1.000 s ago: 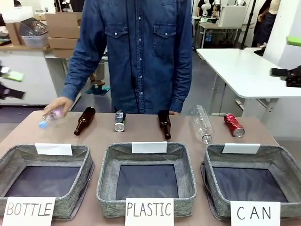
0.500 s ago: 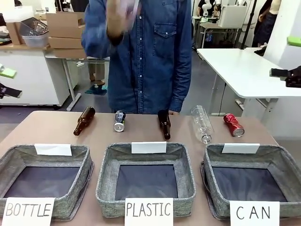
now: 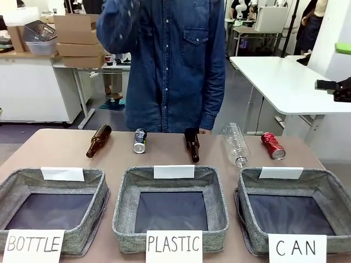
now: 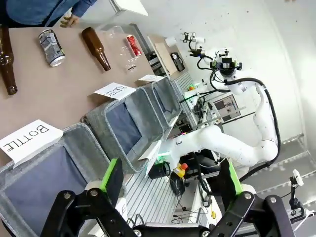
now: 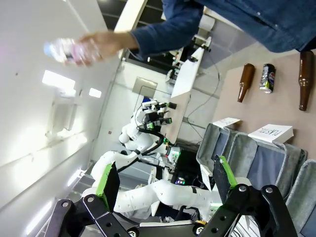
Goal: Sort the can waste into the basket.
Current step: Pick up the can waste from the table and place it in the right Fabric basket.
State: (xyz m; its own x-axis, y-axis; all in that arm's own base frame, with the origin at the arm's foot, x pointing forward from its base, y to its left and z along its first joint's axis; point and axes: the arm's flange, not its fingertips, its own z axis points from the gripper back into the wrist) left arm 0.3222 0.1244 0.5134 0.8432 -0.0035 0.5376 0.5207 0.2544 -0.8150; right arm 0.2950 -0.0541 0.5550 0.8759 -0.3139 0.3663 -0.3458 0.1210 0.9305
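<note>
- Cans lie on their sides along the far part of the table (image 3: pixel 164 158). The black can (image 3: pixel 140 141), with silver-white print, is between the left brown bottle (image 3: pixel 98 140) and the middle brown bottle (image 3: pixel 191 144). The shiny red can (image 3: pixel 272 146) is at the right end, near a clear plastic bottle (image 3: pixel 236 143).
- The grey woven basket (image 3: pixel 323 178) signed "CAN" sits near right, its dark lining bare. The red can lies just beyond its far rim.
- A strip of bare table runs between the row and the baskets.
- Left claw (image 4: pixel 170 178) and right claw (image 5: pixel 165 180) both gape wide, holding nothing.
- The picture edge cuts off the basket's right side. Dents on the cans are hard to make out. A person's raised hand (image 5: pixel 106 42) grips a blurred bottle (image 5: pixel 69 52).
</note>
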